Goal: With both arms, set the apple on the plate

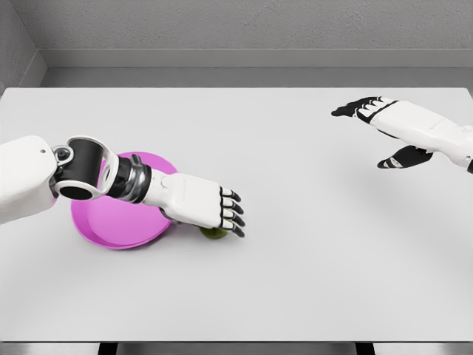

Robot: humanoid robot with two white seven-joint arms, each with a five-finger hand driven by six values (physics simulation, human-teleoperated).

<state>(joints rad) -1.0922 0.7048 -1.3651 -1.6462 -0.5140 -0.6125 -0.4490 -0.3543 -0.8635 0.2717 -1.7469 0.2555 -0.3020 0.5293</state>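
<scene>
The green apple [213, 233] lies on the white worktop [310, 259], just right of the pink plate [111, 229], mostly hidden beneath the left hand [199, 203], whose fingers [233, 214] curl over it. The right hand [384, 122] hovers far right, fingers spread, holding nothing.
</scene>
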